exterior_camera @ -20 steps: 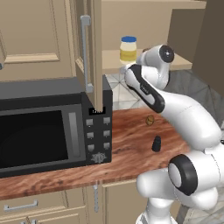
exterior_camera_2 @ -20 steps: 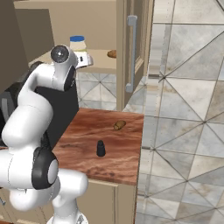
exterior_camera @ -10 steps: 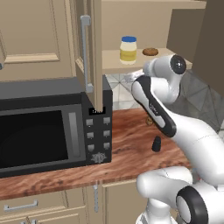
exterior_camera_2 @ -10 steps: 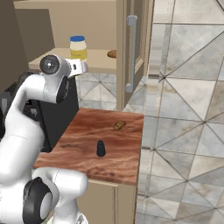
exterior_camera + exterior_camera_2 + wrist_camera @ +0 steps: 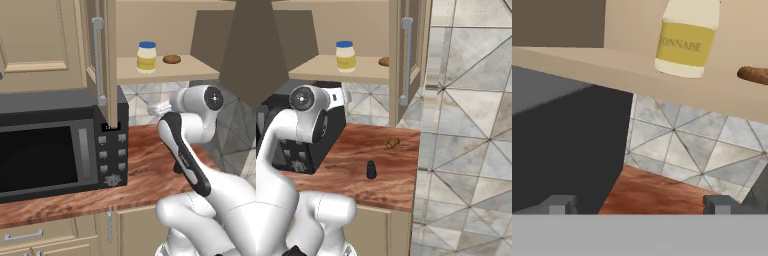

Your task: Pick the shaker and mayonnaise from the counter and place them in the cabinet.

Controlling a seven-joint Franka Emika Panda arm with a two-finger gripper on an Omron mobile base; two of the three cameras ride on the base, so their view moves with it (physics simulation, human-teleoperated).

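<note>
The mayonnaise (image 5: 146,56) (image 5: 346,56) (image 5: 687,40) stands upright on the inner shelf of the open cabinet (image 5: 170,75) (image 5: 331,70). The black shaker (image 5: 371,169) stands on the counter (image 5: 351,172) (image 5: 145,175) near its front edge; in the left base view the shaker (image 5: 175,169) peeks out from behind my forearm. My gripper (image 5: 637,205) hangs below the shelf and in front of it, facing the tiled wall, open with nothing between its fingertips (image 5: 558,204).
A black microwave (image 5: 50,145) (image 5: 286,145) fills the left of the counter. The cabinet door (image 5: 107,60) (image 5: 406,60) stands open with its silver handle (image 5: 97,60). One brown lump (image 5: 171,59) (image 5: 754,75) lies on the shelf, another brown lump (image 5: 392,143) on the counter.
My arm has folded back and the hand has dropped from shelf height to below the shelf. The mayonnaise stays on the shelf and the shaker has not moved.
</note>
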